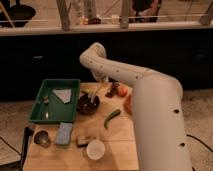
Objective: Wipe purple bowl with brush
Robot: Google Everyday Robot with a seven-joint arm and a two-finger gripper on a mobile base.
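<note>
The purple bowl (pixel 88 104) sits on the wooden table just right of the green tray (pixel 37 116). The brush (pixel 96 93) slants down into the bowl, its pale stick handle rising up and right. My gripper (pixel 104 83) hangs just above and right of the bowl at the top of the handle. My white arm comes in from the right.
A grey cloth (pixel 63 94) lies in the tray. A green pepper (pixel 112 118), an orange fruit (pixel 123 90), a white cup (pixel 95 149), a grey metal cup (pixel 41 138), a blue sponge (pixel 64 133) and a tan-and-dark block (pixel 83 140) lie on the table.
</note>
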